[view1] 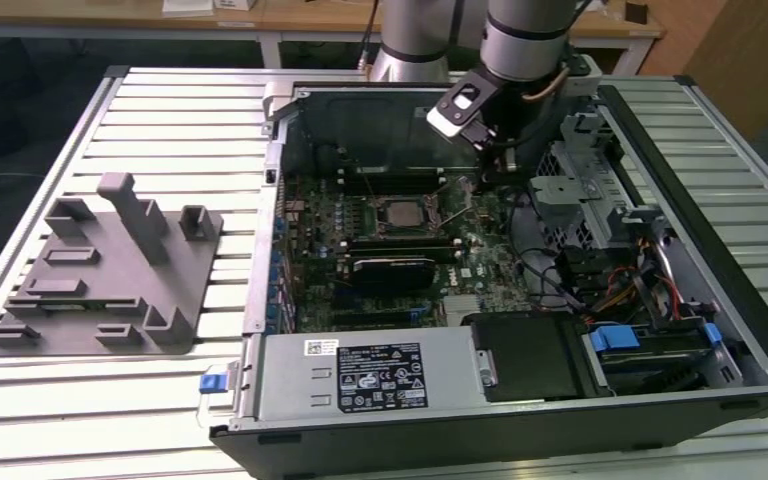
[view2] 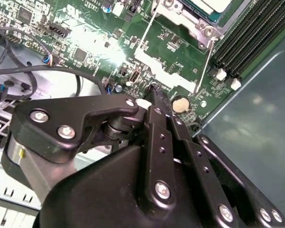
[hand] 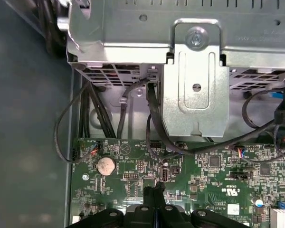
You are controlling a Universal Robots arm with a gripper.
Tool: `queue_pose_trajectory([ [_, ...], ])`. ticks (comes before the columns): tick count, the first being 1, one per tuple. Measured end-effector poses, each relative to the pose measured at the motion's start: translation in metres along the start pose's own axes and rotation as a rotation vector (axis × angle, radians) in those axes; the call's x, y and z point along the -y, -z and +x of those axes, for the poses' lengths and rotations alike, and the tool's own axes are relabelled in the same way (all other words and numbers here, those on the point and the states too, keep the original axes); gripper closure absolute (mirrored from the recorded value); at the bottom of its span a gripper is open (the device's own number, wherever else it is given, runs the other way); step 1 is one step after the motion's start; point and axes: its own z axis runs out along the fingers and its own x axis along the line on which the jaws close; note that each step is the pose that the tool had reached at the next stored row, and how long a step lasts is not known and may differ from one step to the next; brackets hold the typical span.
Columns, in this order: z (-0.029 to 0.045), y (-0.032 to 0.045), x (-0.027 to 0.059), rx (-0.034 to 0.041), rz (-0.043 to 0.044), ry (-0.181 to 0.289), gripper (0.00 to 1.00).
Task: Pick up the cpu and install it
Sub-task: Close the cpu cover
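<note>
Items are listed from the exterior view's left.

1. The grey fixture with upright posts lies on the slatted table. It is outside the open computer case and well apart from the jaws.

2. The motherboard lies flat on the floor of the case, under the jaws.

3. The cpu sits in its socket on the board with its pale silver top facing up. It is near the jaws but clear of them, on the exterior view's left of them. In the second wrist view I see the cpu beyond the tips, framed by the socket's metal plate. A thin wire lever runs alongside the socket on the side facing the jaws.

4. The gripper reaches down into the case from the arm. In both wrist views its black fingertips are pressed together, and I see nothing between them. The tips are low over the board. I cannot tell whether they touch it.

5. A round coin cell sits on the board just beside the tips.

6. The metal drive cage stands on the exterior view's right of the jaws. In the first wrist view it is ahead of the tips. Black cables drop from it to the board just in front of them.
</note>
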Motion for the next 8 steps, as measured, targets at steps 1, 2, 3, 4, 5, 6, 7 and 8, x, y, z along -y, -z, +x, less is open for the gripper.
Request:
queue_pose_trajectory([
  [1, 0.0, -0.0014, 0.0, -0.0001, 0.0032, 0.0, 0.89],
  [2, 0.0, -0.0029, 0.0001, -0.0001, 0.0066, 0.0, 0.89],
  [3, 0.0, -0.0041, 0.0002, -0.0002, 0.0089, 0.0, 0.89],
  [4, 0.0, -0.0052, 0.0002, -0.0002, 0.0106, 0.0, 0.89],
  [5, -0.0001, -0.0058, 0.0005, -0.0002, 0.0112, 0.0, 0.89],
  [6, -0.0001, -0.0061, 0.0009, -0.0001, 0.0114, 0.0, 0.89],
  [7, -0.0001, -0.0061, 0.0016, -0.0002, 0.0115, 0.0, 0.89],
  [8, -0.0001, -0.0062, 0.0024, -0.0007, 0.0115, 0.0, 0.89],
])
